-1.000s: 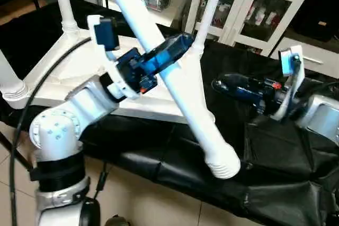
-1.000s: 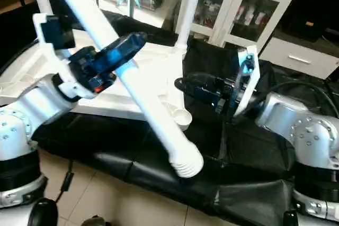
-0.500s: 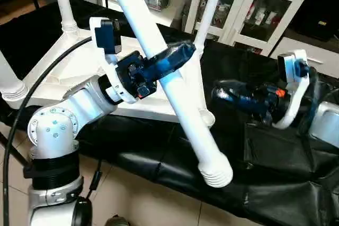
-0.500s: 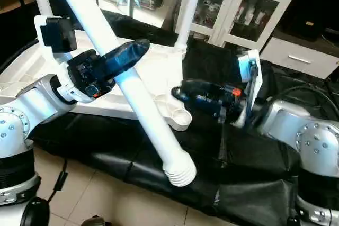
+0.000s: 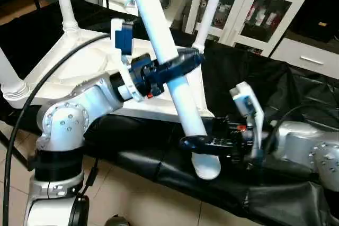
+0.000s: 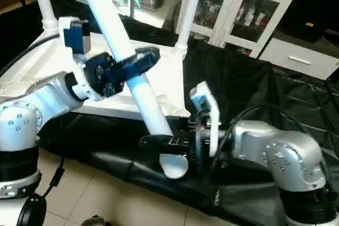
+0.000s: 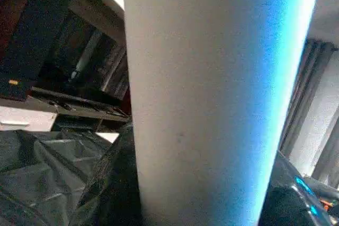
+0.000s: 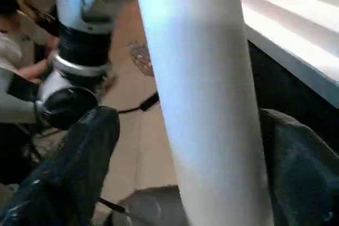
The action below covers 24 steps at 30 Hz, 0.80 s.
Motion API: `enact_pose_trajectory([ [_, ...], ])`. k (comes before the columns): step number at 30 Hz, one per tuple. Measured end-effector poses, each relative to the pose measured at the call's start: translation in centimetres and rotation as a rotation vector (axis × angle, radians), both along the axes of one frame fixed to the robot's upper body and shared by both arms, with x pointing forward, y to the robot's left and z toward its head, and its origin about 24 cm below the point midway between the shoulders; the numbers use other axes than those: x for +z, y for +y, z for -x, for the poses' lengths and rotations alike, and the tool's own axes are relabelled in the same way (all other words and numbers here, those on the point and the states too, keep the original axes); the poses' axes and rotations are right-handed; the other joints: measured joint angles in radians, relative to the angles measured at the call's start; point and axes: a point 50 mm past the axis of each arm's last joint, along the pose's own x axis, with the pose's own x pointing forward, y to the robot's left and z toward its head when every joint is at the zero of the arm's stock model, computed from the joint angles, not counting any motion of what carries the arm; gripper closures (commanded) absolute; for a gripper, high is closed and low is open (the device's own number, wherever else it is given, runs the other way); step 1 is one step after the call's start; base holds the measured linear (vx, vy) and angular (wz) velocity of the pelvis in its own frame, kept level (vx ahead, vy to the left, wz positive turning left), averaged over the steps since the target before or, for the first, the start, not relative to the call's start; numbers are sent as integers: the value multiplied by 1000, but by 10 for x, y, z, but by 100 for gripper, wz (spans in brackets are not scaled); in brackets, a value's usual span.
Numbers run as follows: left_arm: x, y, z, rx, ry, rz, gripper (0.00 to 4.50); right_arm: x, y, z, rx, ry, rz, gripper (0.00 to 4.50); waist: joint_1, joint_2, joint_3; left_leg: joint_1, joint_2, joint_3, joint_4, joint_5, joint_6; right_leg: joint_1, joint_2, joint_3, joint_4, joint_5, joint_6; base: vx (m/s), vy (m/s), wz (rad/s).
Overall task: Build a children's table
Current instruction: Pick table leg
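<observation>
The right gripper (image 5: 197, 142), jaws wide, has swung in to straddle the leg (image 5: 175, 80) the left gripper (image 5: 172, 69) clamps, preparing a handover.

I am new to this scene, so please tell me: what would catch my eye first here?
First, the long white tapered plastic leg, slanting across the middle, gripped by the left gripper. The open right gripper straddles its lower end. Behind lies the white rectangular plastic tabletop, upside down on black cloth, with other legs standing in it.

The slanting leg (image 5: 169, 72) and upturned top (image 5: 79, 72) block the middle; black cloth (image 5: 296, 104) rightward lies open.
</observation>
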Motion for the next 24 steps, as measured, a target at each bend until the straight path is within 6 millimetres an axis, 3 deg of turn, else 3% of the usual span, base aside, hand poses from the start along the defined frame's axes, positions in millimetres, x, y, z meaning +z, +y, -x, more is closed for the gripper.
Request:
enact_pose_trajectory([
  [21, 1, 0, 0, -38, -28, -14, 278, -4, -1, -2, 0, -54, 63, 235, -1, 1, 1, 0, 0, 0, 0, 0, 0, 0, 0, 0, 0, 2, -4, 0, 0, 0],
  [24, 0, 1, -1, -31, -23, -13, 278, -4, -1, -3, -1, -59, 65, 243, -1, 1, 1, 0, 0, 0, 0, 0, 0, 0, 0, 0, 0, 2, -4, 0, 0, 0],
])
